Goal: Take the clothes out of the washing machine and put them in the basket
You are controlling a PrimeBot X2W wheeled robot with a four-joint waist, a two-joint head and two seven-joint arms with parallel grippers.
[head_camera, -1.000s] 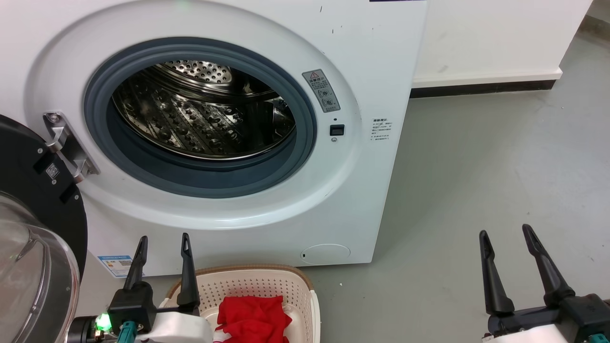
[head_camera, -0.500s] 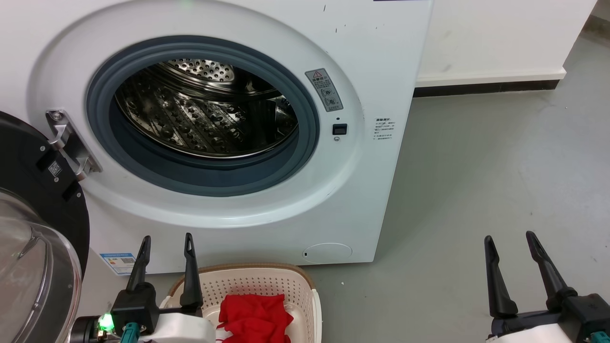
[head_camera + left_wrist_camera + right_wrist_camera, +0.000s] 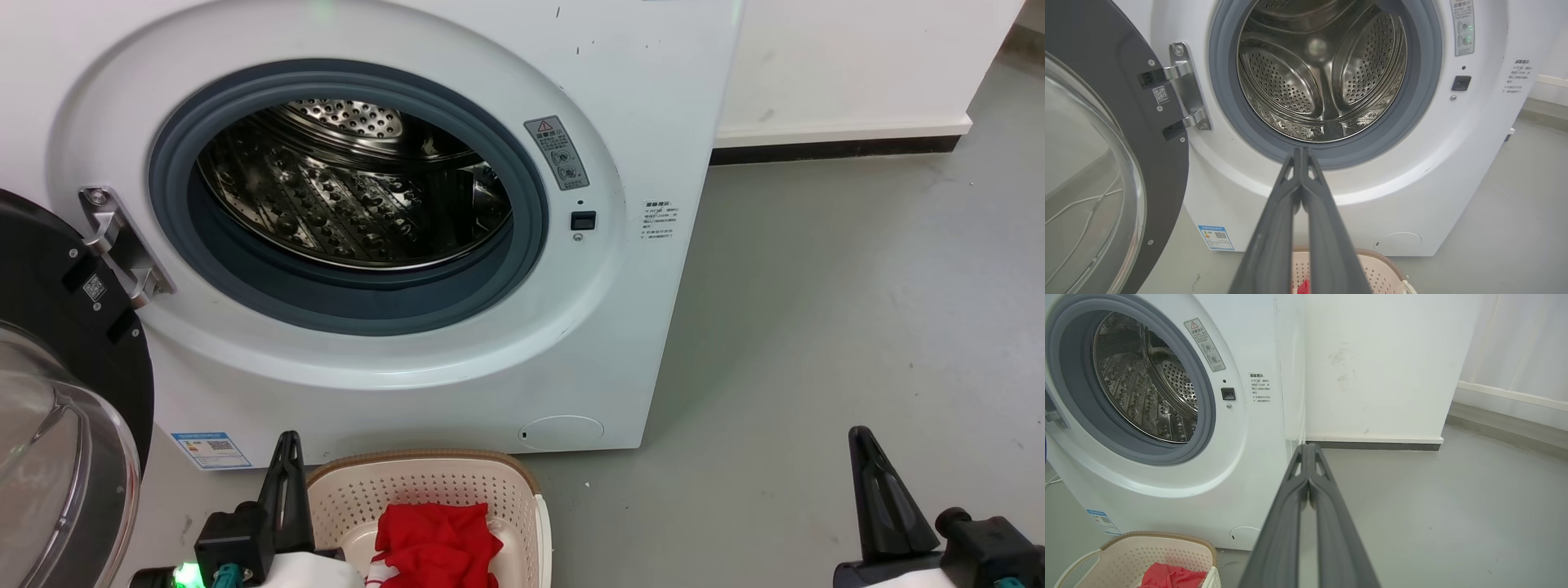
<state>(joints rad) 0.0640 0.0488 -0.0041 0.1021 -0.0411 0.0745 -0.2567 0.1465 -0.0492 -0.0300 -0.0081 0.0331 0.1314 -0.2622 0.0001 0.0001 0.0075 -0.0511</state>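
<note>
1. Resting low at the near edge: left hand (image 3: 287, 457), fingers pressed together, holding nothing, aimed at the porthole's lower rim.
2. Right hand (image 3: 1306, 447): likewise closed and empty, well apart to the right over the grey floor (image 3: 816, 286).
3. Red clothes (image 3: 437, 539): crumpled heap in the basket (image 3: 424, 459), just right of the left hand, the nearer arm; no clear long axis.
4. Washing machine (image 3: 653, 122): behind the basket; drum (image 3: 1290, 81) bare steel where visible; door (image 3: 1086, 171) swung open leftward.
5. White wall (image 3: 857, 65) beyond; unloading is likely complete.
</note>
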